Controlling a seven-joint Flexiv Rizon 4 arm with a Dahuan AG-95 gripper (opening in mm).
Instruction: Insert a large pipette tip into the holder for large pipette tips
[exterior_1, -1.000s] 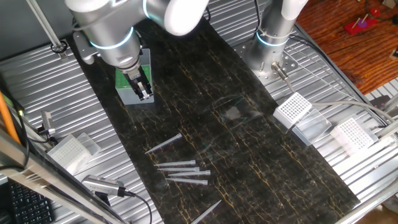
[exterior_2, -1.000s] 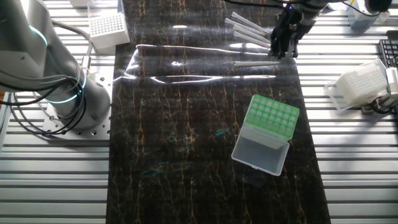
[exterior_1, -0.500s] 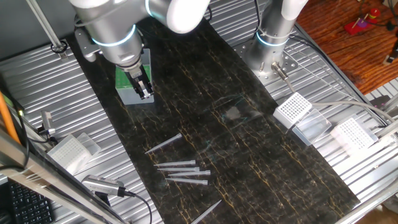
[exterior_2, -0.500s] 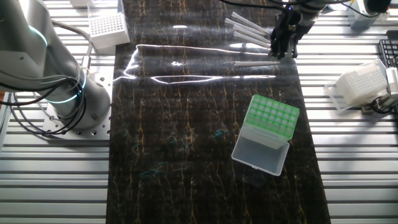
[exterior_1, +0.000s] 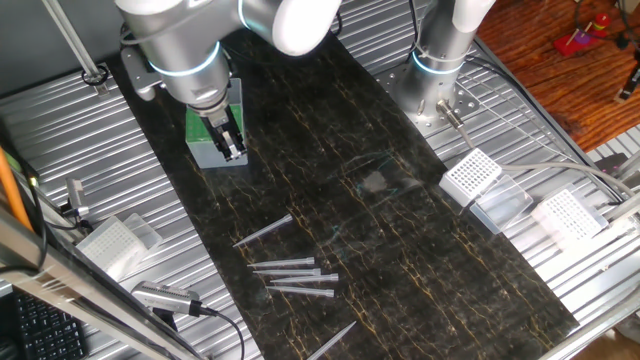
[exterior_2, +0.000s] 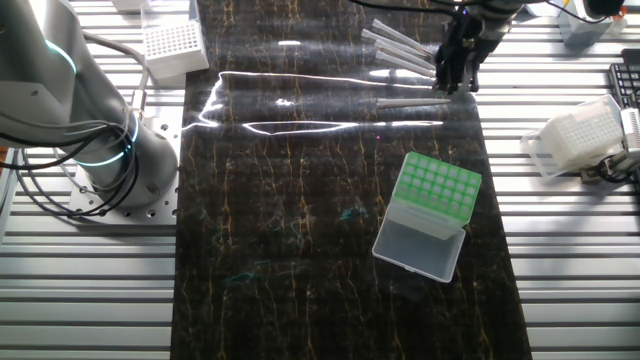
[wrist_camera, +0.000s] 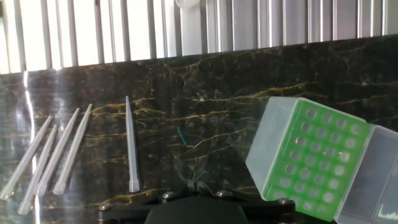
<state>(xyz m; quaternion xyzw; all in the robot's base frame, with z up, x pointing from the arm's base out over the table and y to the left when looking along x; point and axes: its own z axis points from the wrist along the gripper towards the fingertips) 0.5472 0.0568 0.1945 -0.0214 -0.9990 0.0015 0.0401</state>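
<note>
In the hand view, four long translucent greyish-white plastic cones (wrist_camera: 46, 155) are seen lying fanned together at the left on the dark marbled mat (wrist_camera: 205, 93), with a fifth, the large pipette tip (wrist_camera: 130, 144), set apart just beside them, presumably the easiest to reach. To the right, the green perforated rack in its pale translucent casing (wrist_camera: 308, 155) lies open, ready to receive it. The black two-finger gripper (exterior_2: 458, 68) is held above the tips; it is closed, and nothing is seen held.

Glossy dark marbled mat (exterior_2: 300, 200), ribbed metal table (exterior_2: 580, 260), translucent plastic holder (exterior_2: 430, 210)
</note>
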